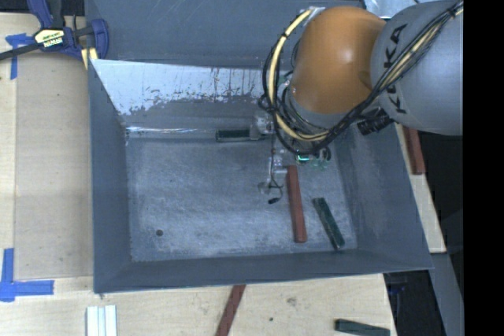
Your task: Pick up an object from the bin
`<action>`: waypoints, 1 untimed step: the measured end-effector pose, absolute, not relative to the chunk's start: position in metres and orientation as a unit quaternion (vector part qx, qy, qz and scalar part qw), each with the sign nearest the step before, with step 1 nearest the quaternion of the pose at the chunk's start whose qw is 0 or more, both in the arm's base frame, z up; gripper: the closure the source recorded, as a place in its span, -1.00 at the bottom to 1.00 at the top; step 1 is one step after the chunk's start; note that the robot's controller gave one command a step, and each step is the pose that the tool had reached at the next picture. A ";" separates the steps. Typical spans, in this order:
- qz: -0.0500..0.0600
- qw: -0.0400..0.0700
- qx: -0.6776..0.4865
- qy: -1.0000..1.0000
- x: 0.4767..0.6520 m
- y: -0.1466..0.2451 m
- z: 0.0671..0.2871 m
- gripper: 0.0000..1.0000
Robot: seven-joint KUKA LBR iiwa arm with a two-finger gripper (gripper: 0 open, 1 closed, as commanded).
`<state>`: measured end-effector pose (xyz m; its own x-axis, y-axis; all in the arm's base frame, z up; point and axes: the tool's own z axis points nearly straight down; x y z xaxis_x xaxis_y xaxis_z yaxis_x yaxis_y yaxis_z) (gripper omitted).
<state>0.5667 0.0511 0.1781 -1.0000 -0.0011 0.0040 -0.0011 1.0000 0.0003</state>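
Nearest thing to the gripper (273, 189): a reddish-brown stick (297, 210), long and narrow, lying flat on the bin (109, 169) floor. Its upper end sits just beside the gripper tip, on the arm's side. The rest runs away from the tip toward the bin's near wall.

Handling, as a judgement: it looks stiff and light, wood or plastic, and is not likely to be fragile. Lying flat on scuffed metal, it may skid if nudged sideways. Take it across its narrow width, near mid-length. A hold at the end by the gripper would likely let the far end droop or swing.

A dark bar (328, 223), shorter, lies near the stick but apart from it, further out on the same side. Keep clear of it when you close.

A second dark bar (233, 135) lies beyond the gripper, by the back wall. A small dark speck (159, 232) sits well apart on the side away from the arm.

Arm pose: the wrist is bent down into the bin, with the orange cover (335, 63) on top and cables (277, 79) looped round it. The gripper hangs low over the floor. You cannot tell whether it is open or closed, and nothing can be seen held in it.
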 end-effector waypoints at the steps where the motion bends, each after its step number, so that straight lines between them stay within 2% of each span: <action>1: 0.000 -0.002 0.000 -1.000 0.569 0.051 0.182 -1.00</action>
